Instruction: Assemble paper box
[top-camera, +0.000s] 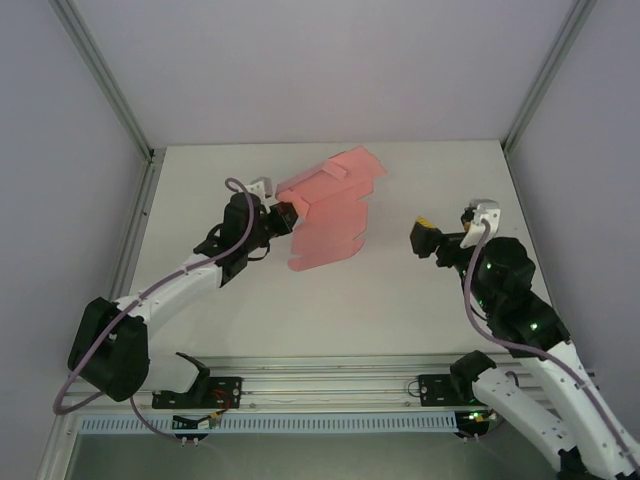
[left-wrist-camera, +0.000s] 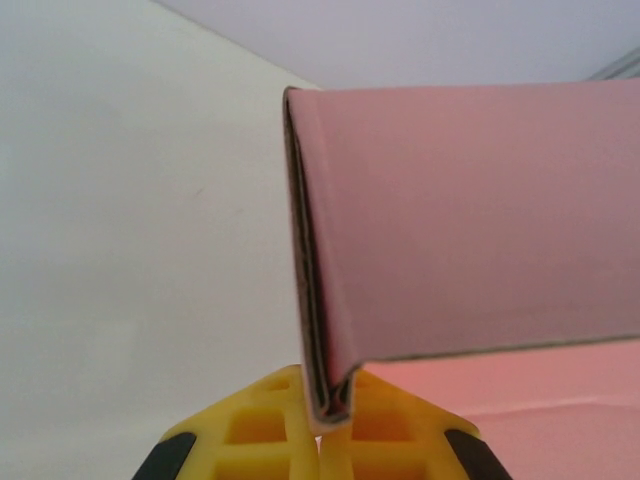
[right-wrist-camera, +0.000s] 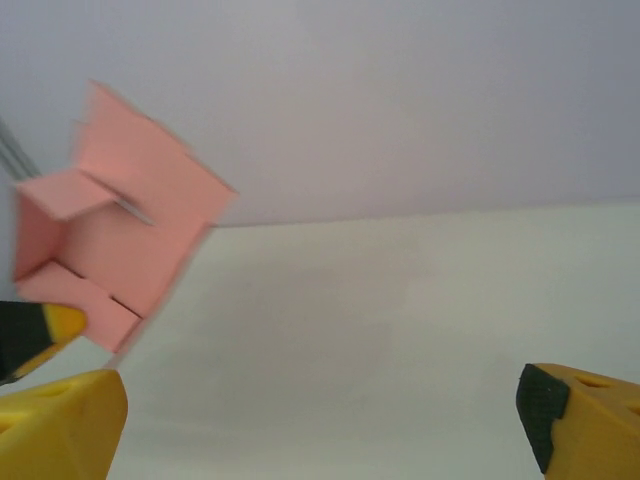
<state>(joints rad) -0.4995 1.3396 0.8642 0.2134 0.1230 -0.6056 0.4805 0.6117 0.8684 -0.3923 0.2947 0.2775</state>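
The paper box (top-camera: 335, 205) is a pink, partly folded card sheet, held tilted above the white table at the back centre. My left gripper (top-camera: 285, 215) is shut on its left edge. In the left wrist view the yellow fingers (left-wrist-camera: 260, 435) pinch a folded double layer of the pink card (left-wrist-camera: 470, 220), which stands up from the left gripper (left-wrist-camera: 330, 420). My right gripper (top-camera: 425, 238) hovers to the right of the box, apart from it. In the right wrist view the right gripper (right-wrist-camera: 320, 430) is wide open with nothing between its fingers, and the box (right-wrist-camera: 110, 240) is at the far left.
Grey walls and aluminium frame posts (top-camera: 105, 85) enclose the white table (top-camera: 400, 320). A metal rail (top-camera: 330, 375) runs along the near edge between the arm bases.
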